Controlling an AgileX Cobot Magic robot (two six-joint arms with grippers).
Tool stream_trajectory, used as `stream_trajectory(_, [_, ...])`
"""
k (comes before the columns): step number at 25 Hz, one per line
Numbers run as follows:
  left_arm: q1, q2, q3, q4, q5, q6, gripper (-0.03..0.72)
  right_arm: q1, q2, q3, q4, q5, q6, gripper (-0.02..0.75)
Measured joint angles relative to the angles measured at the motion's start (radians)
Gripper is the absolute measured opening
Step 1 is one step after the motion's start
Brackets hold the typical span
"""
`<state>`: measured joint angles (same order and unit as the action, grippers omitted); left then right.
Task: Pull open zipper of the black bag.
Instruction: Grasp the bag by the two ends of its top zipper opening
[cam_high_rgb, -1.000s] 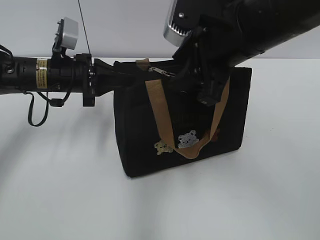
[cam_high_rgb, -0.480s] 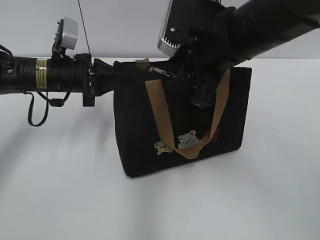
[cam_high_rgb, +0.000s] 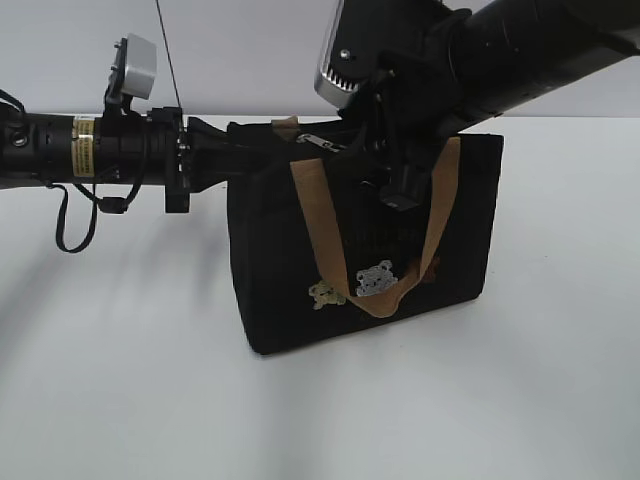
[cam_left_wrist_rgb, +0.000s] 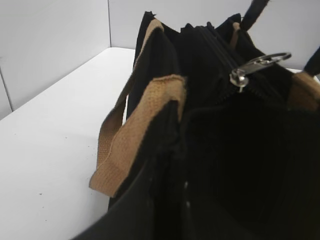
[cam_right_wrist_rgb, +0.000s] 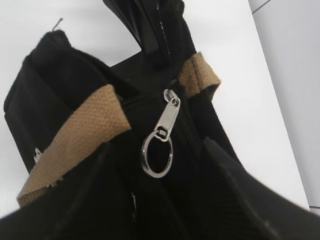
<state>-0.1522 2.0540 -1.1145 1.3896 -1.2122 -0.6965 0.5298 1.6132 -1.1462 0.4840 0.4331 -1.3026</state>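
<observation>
1. The black bag (cam_high_rgb: 365, 240) stands upright on the white worktop (cam_high_rgb: 130, 390), a little right of the middle in the exterior view, its broad front face turned towards the viewer.
2. Lowest on that front face sit two small bear patches (cam_high_rgb: 375, 279) — one grey, one yellowish beside it — with the loop of a tan webbing handle (cam_high_rgb: 312, 215) hanging down around the grey one.
3. Up along the top edge runs the zipper (cam_right_wrist_rgb: 167, 117); its silver pull tab lies flat on the black fabric near the bag's left end and finishes in a round ring.
4. From the right wrist view the slider sits close to where a tan strap is sewn on, and the ring rests on the cloth untouched.
5. The right gripper (cam_high_rgb: 395, 165) hangs over the top of the bag, right of the tab; its jaws stand apart with nothing between them, dark fingers (cam_right_wrist_rgb: 240, 195) framing the tab on either side.
6. The left gripper (cam_high_rgb: 235, 155) reaches in level from the left and meets the bag's upper left corner. The jaws themselves are lost against the black fabric in every view; they are all but together, and whether they pinch the cloth I cannot tell.
7. Behind the bag rises a plain pale wall (cam_high_rgb: 240, 60).
</observation>
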Motion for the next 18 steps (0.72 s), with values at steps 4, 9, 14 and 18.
stream_trajectory(4, [0.000, 0.000, 0.000, 0.000, 0.000, 0.000, 0.035, 0.000, 0.016, 0.000, 0.001, 0.000, -0.001, 0.411])
stream_trajectory(9, [0.000, 0.000, 0.000, 0.000, 0.000, 0.000, 0.035, 0.000, 0.026, 0.000, 0.001, 0.000, -0.001, 0.365])
stream_trajectory(14, [0.000, 0.000, 0.000, 0.000, 0.000, 0.000, 0.035, 0.000, 0.026, 0.000, 0.001, 0.000, -0.001, 0.235])
stream_trajectory(18, [0.000, 0.000, 0.000, 0.000, 0.000, 0.000, 0.035, 0.000, 0.026, 0.000, 0.002, -0.001, 0.004, 0.215])
